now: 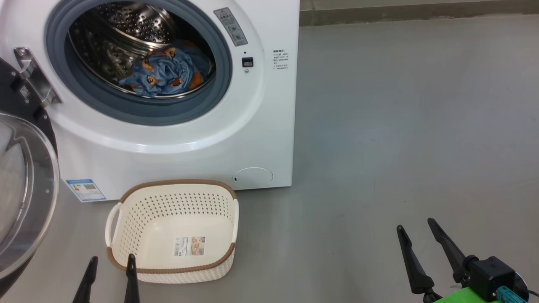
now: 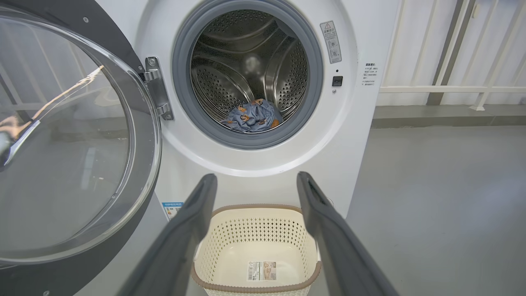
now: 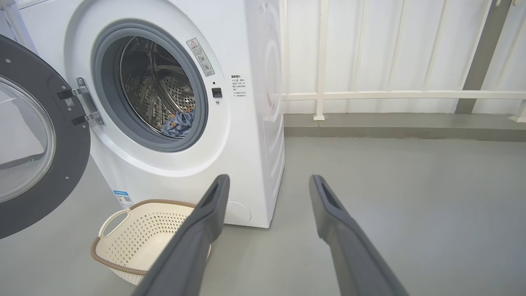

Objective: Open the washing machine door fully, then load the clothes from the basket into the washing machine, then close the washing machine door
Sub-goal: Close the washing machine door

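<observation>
With both tools spread wide and empty at the bottom of the head view, the left gripper (image 1: 112, 257) at lower left by the basket (image 1: 177, 182) and the right gripper (image 1: 414, 224) at lower right, only the closing looks left to do. The basket, low centre, holds nothing. The clothes (image 1: 164, 75) lie in the drum (image 1: 122, 38), upper centre, and the door (image 1: 25, 189) hangs open at the left edge. The bundle sits close to the gasket (image 1: 126, 111), so a swung door might pinch it.

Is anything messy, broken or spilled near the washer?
Nothing stands out. The clothes lie inside the washing machine, the empty basket stands upright on the floor in front of it, and the door hangs open, with no cracks seen.
</observation>
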